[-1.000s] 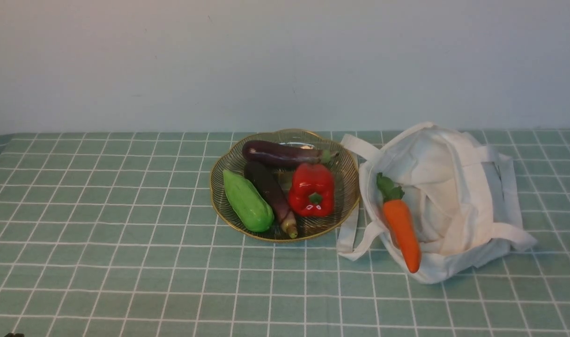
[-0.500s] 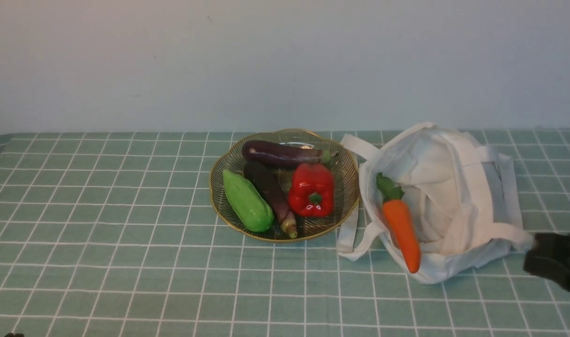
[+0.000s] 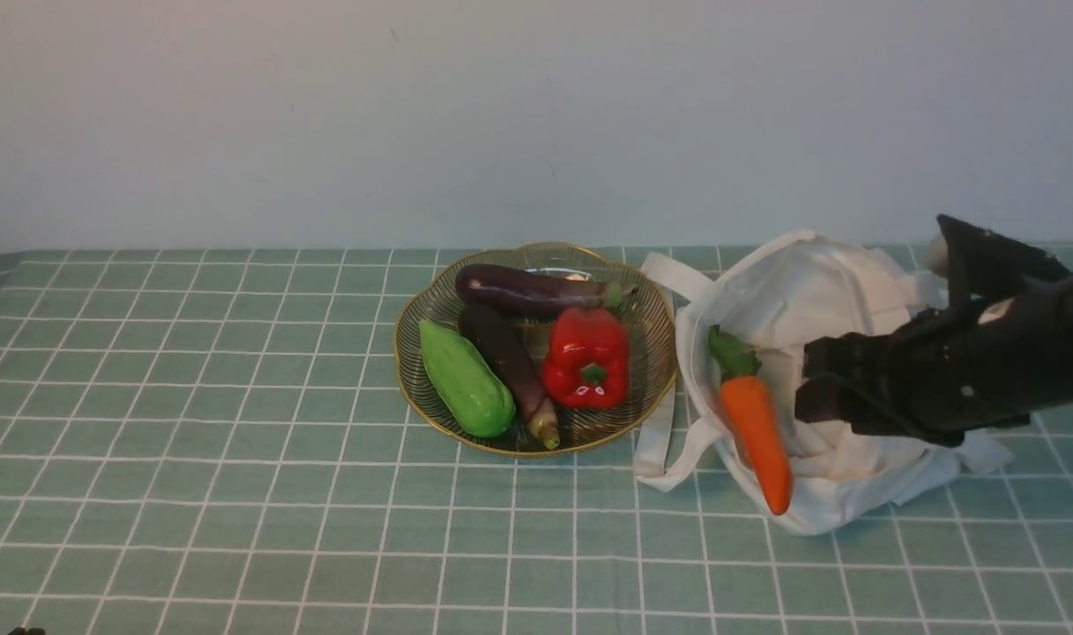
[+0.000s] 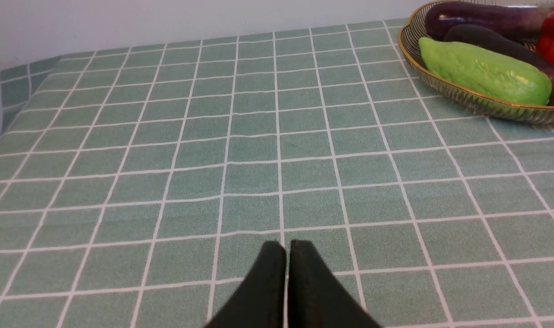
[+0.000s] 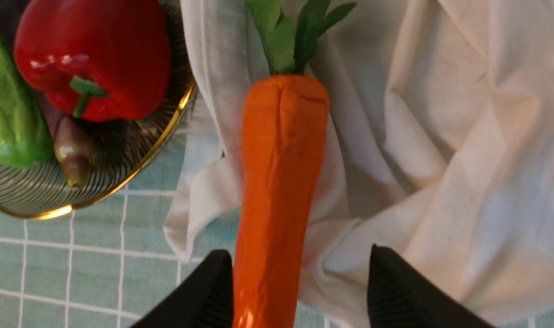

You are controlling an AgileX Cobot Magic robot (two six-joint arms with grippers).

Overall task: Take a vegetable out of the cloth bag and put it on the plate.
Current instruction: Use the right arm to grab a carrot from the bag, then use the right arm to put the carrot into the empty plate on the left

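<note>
Change noted: R arm was absent a sec ago, then at the frame edge. Now it reaches in from the right across the soft white cloth bag point(image 3: 809, 291), with the right gripper point(image 3: 805, 385) just beside the long tapered orange carrot w/ green leafy top point(image 3: 755, 437). Nothing else has shifted. I judge approach still under way, grasp not yet made.

Wrist cam: right gripper jaws stand wide and empty. One finger point(image 5: 210, 291) is close against the carrot's thin end, the other out over cloth, so the carrot sits off-centre in the gap. The left gripper point(image 4: 286, 278) has jaws together, holds nothing, and sits well above the green checked tablecloth point(image 4: 258, 150).

Carrot lies at the bag mouth on the fabric, tip over the near hem, beside but clear of the round gold-wire plate point(image 3: 646, 326).

Materials: carrot matte, faintly creased, prob. soft. Bag limp, heavily folded, may snag. Plate ribbed w/ wavy rim; it holds a glossy red bell pepper point(image 3: 586, 357), light green gourd point(image 3: 465, 381) and two dark eggplants point(image 3: 536, 291), so little room is left.
</note>
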